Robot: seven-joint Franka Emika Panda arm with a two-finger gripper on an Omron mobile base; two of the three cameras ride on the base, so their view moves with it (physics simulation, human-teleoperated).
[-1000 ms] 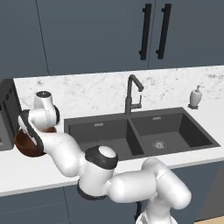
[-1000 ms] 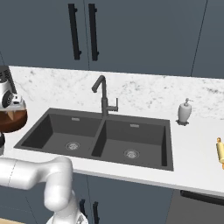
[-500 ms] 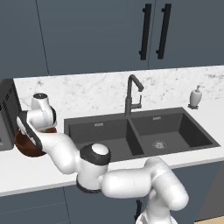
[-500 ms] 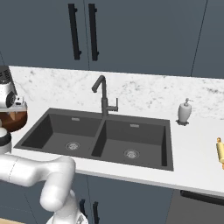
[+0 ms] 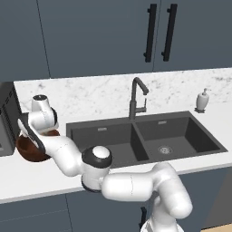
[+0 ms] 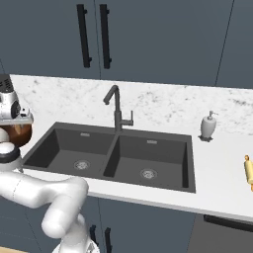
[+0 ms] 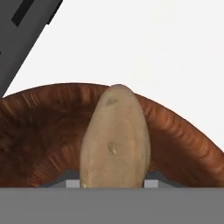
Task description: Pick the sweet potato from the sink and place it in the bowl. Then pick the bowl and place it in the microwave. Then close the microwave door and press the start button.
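A: The gripper [image 5: 28, 133] is closed around the sweet potato [image 7: 116, 140], its long axis running across the fingers, out over the bowl [image 7: 39, 131].

B: And the bowl?

A: On the counter [image 5: 41, 174], left of the sink [image 5: 145, 136] (microwave [image 5: 7, 120] just beyond). The arm has barely moved since the earlier frames.

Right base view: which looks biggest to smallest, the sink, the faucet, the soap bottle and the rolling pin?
1. The sink, by far.
2. The faucet.
3. The soap bottle.
4. The rolling pin, though the picture's edge cuts it off, so its place after the bottle is unsure.
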